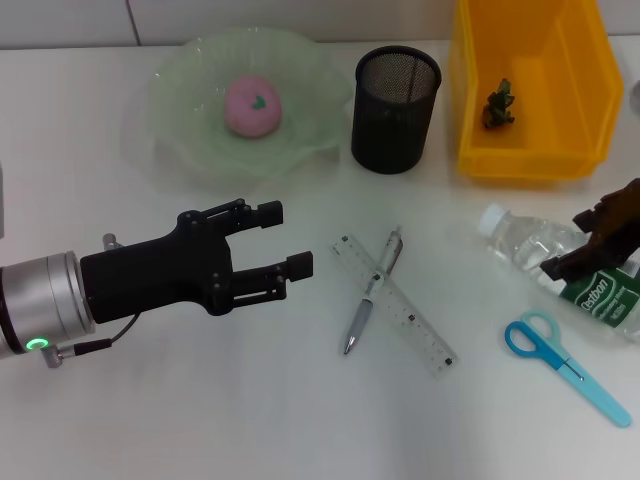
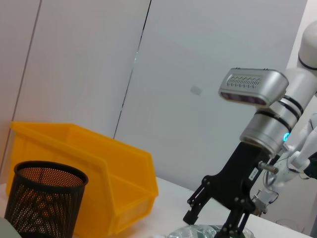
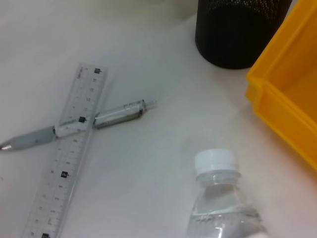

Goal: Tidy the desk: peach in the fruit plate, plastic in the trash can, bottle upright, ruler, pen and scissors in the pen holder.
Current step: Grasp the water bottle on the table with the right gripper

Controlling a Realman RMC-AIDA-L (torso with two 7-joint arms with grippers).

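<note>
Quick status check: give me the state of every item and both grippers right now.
Peach: in plate.
Plastic: in yellow bin.
Bottle: lying down, capped.
Pen: lying across ruler.
Scissors: flat on desk, closed.
Holder: upright, looks empty.
Left gripper: open, empty.
Right gripper: over bottle.

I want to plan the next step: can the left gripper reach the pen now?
Probably yes: the left gripper is open beside the pen, which lies across the ruler, with nothing between them.

white desk (image 1: 150, 420), bottle (image 1: 560, 262) (lying flat), scissors (image 1: 566, 365), ruler (image 1: 396, 303)
</note>
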